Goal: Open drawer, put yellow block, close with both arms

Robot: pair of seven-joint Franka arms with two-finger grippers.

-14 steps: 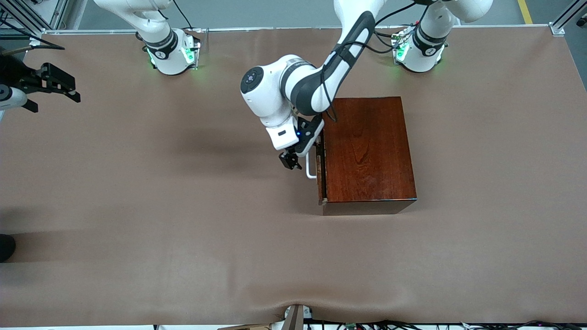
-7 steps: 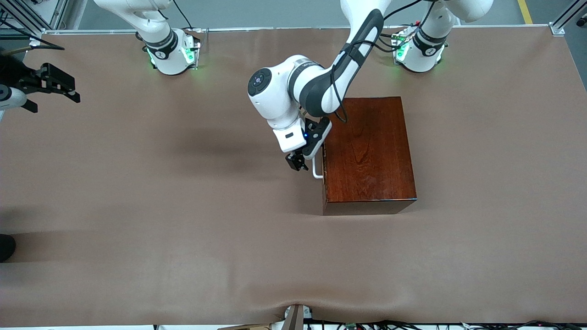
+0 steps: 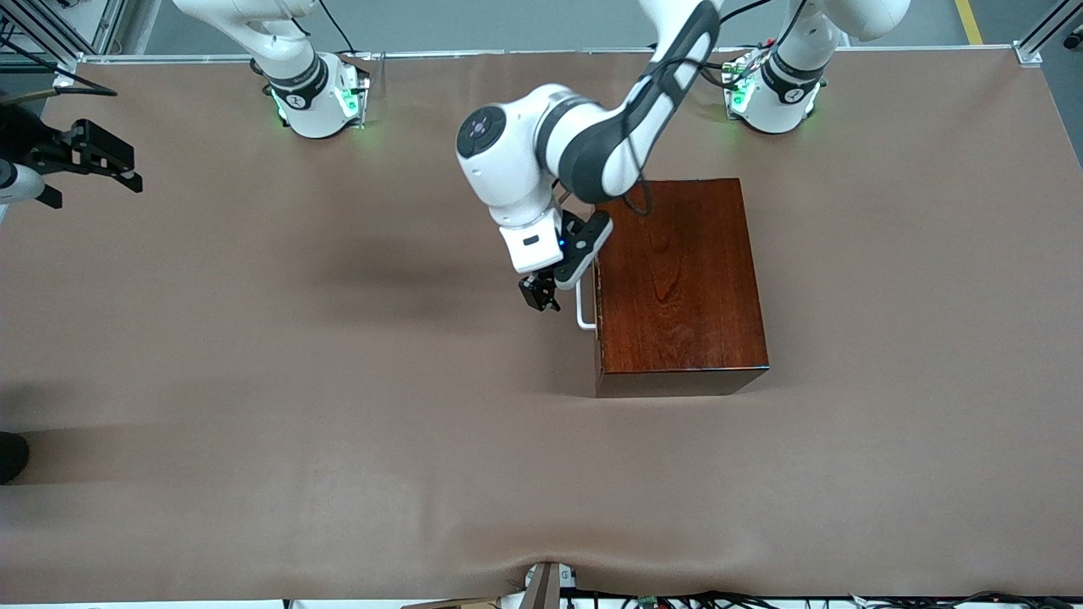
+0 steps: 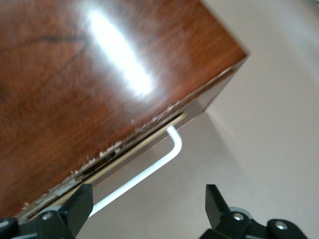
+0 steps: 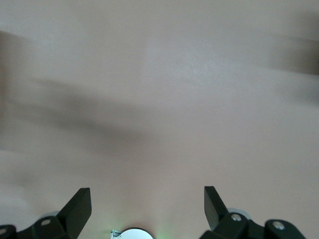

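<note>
the drawer (image 3: 597, 315) sits shut, or nearly so, in the box (image 3: 682, 283): only a thin pale seam shows under the box's lid edge in the left wrist view, and the white handle (image 3: 583, 308) stands out from the front, which faces nine o'clock in the front view. the box rests on the bench (image 3: 338, 406) a little past centre toward the left arm's end. the block shows in none of the views; it is probably inside the shut drawer, though that cannot be seen.

the left gripper (image 3: 538, 293) hangs just off the handle, at about nine o'clock from it, with its jaws spread and nothing between them; in the left wrist view (image 4: 147, 211) the handle (image 4: 149, 169) lies ahead of the fingertips (image 4: 215, 201), apart from them. the right gripper (image 3: 100, 156) waits over the bench edge at nine o'clock in the front view, jaws spread and empty (image 5: 147, 206).

judged from this, the closing step is the one in hand, and the task looks close to done. if the seam means a small gap, the next move calls for a straight push on the front toward three o'clock, square to the box so that it does not slide; otherwise the left arm need only draw clear.
</note>
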